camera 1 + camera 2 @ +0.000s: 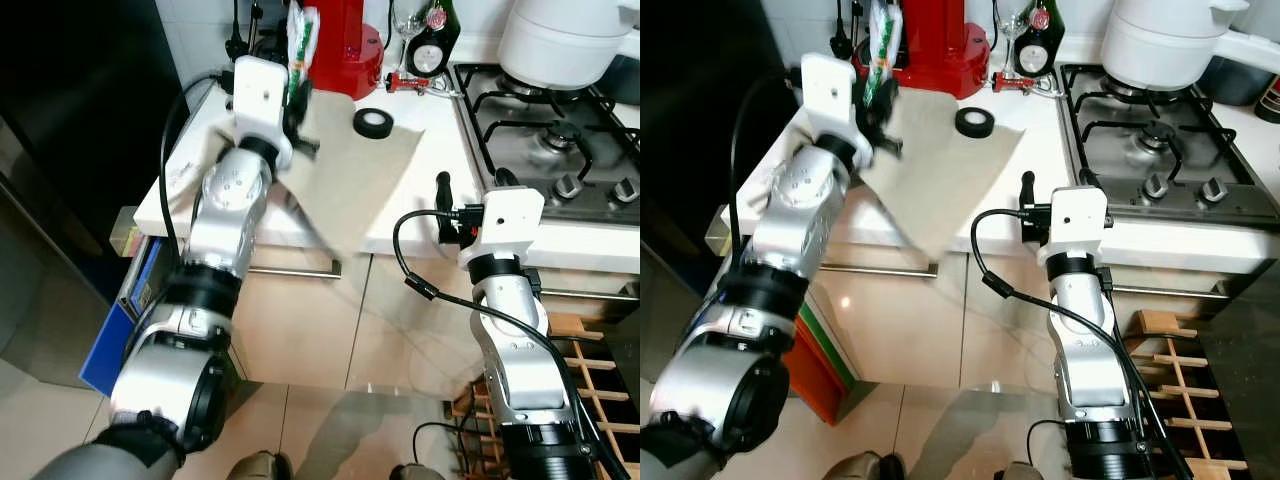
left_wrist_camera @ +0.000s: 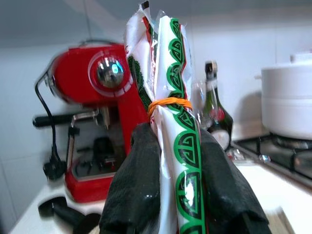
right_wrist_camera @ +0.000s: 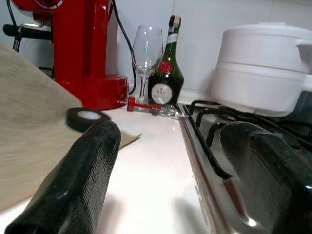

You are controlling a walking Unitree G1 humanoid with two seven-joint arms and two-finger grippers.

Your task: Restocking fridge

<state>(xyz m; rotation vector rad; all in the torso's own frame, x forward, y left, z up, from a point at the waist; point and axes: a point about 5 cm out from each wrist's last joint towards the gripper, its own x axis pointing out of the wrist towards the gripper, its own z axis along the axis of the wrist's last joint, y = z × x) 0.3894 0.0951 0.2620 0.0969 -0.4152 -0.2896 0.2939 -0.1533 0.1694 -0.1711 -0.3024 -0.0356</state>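
Observation:
My left gripper (image 1: 296, 92) is shut on a white and green patterned packet (image 2: 171, 122) bound with an orange rubber band. It holds the packet upright above the beige mat (image 1: 345, 165) on the white counter (image 1: 430, 170), just in front of the red coffee machine (image 1: 345, 45). The packet (image 1: 300, 40) rises above the fingers (image 2: 136, 180). My right gripper (image 1: 470, 195) stands open at the counter's front edge, beside the hob (image 1: 545, 140), with nothing between its fingers (image 3: 78, 180).
A roll of black tape (image 1: 373, 122) lies on the mat. A wine glass (image 3: 146, 53), a dark bottle (image 3: 165, 73) and a white pot (image 1: 565, 40) stand at the back. The dark fridge (image 1: 70, 150) is on my left. A wooden rack (image 1: 590, 370) sits low right.

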